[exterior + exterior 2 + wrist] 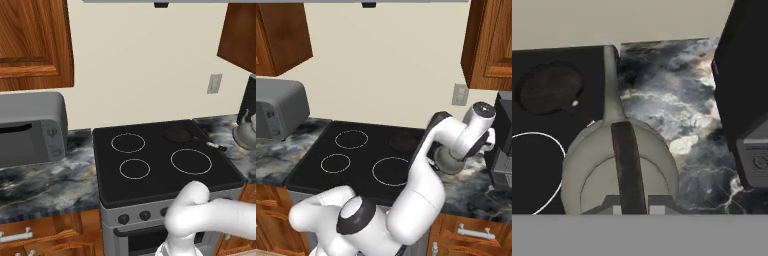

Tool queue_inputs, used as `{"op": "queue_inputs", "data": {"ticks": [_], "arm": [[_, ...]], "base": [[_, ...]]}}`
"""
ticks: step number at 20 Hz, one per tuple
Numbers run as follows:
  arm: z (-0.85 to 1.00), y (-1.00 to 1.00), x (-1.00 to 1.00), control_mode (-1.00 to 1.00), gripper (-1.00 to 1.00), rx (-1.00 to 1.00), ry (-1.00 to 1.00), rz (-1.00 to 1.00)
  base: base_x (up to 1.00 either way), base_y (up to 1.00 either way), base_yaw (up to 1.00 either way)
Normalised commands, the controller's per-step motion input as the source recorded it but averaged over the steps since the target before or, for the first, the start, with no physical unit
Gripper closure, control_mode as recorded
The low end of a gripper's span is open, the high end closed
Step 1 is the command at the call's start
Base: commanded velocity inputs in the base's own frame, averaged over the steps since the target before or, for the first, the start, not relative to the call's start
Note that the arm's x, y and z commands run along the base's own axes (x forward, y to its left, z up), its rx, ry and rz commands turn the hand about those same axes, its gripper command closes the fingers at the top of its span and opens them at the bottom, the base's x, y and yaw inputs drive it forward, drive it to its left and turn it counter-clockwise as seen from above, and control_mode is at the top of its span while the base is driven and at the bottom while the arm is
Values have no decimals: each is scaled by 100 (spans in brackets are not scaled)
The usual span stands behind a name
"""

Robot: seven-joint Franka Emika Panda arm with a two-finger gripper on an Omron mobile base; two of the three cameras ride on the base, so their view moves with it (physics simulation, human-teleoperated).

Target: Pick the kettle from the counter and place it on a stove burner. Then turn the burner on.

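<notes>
The kettle (pixel 594 172), pale grey and domed, fills the lower middle of the hand view, its spout pointing away toward the wall. It stands on the marbled counter (pixel 677 100) just right of the black cooktop and shows at the right edge of the left base view (pixel 245 132). My gripper (pixel 634 204) is right over it, its two fingertips pressed against either side of the dark arched handle (pixel 627 160), shut on it. The stove burner, the smallest white ring (pixel 134 168), lies at the front left of the cooktop (pixel 336 163), far from the kettle.
A flat dark pan (pixel 177 133) with a long handle occupies the back right burner (pixel 549 87). The largest ring (pixel 191 161) is front right, next to the kettle. A tall black appliance (pixel 747 75) stands close on the kettle's right. Knobs (pixel 145 215) line the stove front.
</notes>
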Motion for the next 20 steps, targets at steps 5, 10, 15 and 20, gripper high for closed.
{"op": "queue_inputs", "data": {"ticks": [5, 10, 15, 20], "arm": [[21, 100, -31, -100, 100, 0, -28, 0], [26, 100, -8, -100, 100, 0, -24, 0], [66, 100, 0, -100, 100, 0, -12, 0], [85, 98, 14, -100, 100, 0, 7, 0]], "base": [[0, 0, 0], [0, 0, 0], [0, 0, 0], [0, 0, 0]]}}
